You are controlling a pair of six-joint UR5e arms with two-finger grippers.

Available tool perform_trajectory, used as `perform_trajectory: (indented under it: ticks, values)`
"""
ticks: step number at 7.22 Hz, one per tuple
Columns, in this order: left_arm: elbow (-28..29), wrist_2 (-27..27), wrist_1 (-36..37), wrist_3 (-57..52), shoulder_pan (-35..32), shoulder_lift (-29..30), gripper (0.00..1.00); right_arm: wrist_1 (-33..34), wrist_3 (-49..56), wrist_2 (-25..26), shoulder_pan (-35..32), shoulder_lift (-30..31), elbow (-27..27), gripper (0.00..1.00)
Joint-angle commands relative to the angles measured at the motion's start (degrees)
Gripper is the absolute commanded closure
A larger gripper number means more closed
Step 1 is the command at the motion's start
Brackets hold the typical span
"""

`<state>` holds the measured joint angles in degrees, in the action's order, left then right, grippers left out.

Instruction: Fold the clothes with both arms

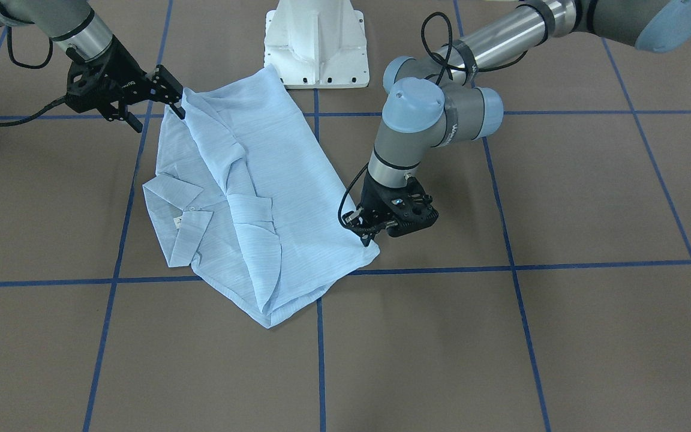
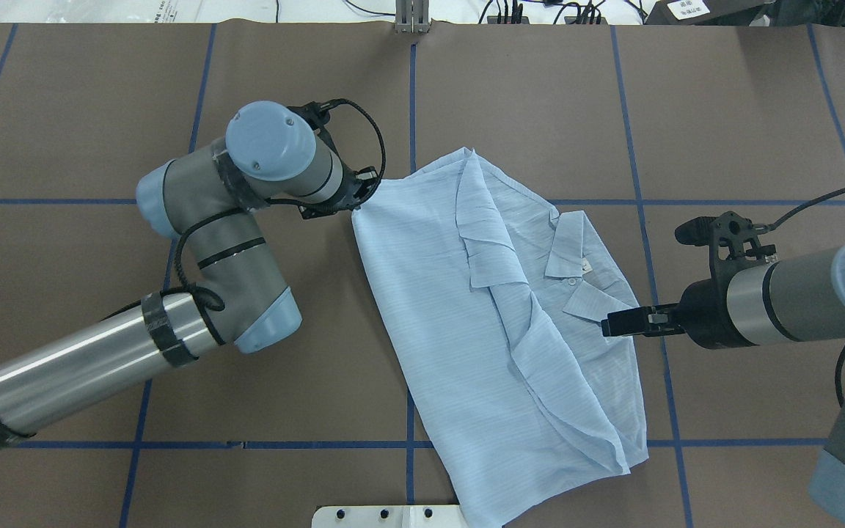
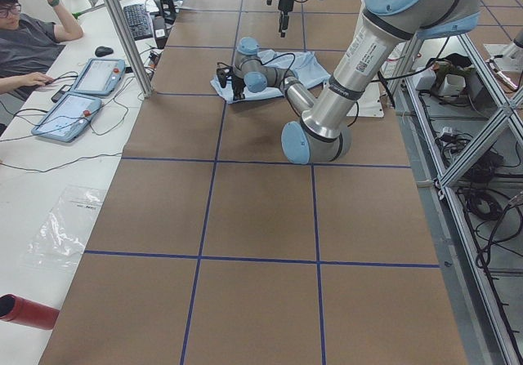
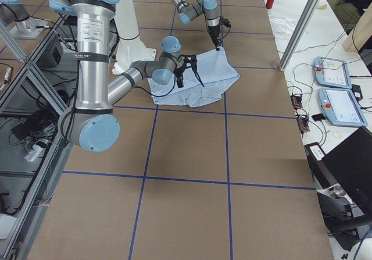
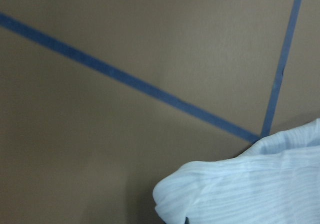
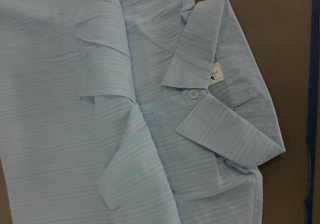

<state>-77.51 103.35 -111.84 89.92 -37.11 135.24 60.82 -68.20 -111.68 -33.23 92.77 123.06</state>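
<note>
Below me a pale blue, finely striped thin button-up shirt [image 6: 55, 149] fills most of my view, lying on the brown matte table surface [image 6: 287, 48]. Its pointed collar [image 6: 222, 129] is spread open in two wings, with a small white round button [image 6: 192, 94] between them and a little white printed label [image 6: 216, 74] just beside it. Left of the collar the cloth lies in overlapping folded flaps. A strip of dark blue tape [image 6: 314, 114] runs down the table at my right edge.

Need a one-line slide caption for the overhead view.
Left claw at a far corner of the half-folded shirt, right claw near its collar.
</note>
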Motion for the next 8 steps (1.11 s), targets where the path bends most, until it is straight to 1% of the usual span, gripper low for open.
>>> perform_trajectory:
  ticks: [1, 2, 3, 4, 6, 7, 8]
  values:
    - [15.9, -3.9, -4.2, -2.2, -3.2, 10.8, 1.0, 0.0, 0.0, 0.1, -0.4, -0.4, -0.4, 0.0]
    - [20.3, -7.0, -9.7, -3.4, -3.4, 11.3, 1.0, 0.0, 0.0, 0.1, -0.6, -0.5, -0.6, 0.0]
    - [26.2, -10.6, -17.7, -3.7, -3.8, 12.0, 1.0, 0.0, 0.0, 0.1, -1.0, -0.7, -1.0, 0.0]
    - [28.3, -11.4, -19.6, -6.2, -4.7, 12.1, 1.0, 0.0, 0.0, 0.1, -1.2, -2.1, -2.0, 0.0]
    - [28.7, -11.5, -20.9, -6.3, -5.1, 12.1, 1.0, 0.0, 0.0, 0.2, -1.3, -3.2, -3.0, 0.0]
    - [28.7, -11.5, -21.8, -6.5, -5.2, 11.8, 0.58, 0.1, 0.0, 0.2, -1.4, -3.9, -3.3, 0.0]
    - [28.4, -11.3, -21.9, -6.9, -5.5, 11.9, 0.01, 0.3, 0.0, 0.4, -1.4, -5.7, -4.7, 0.0]
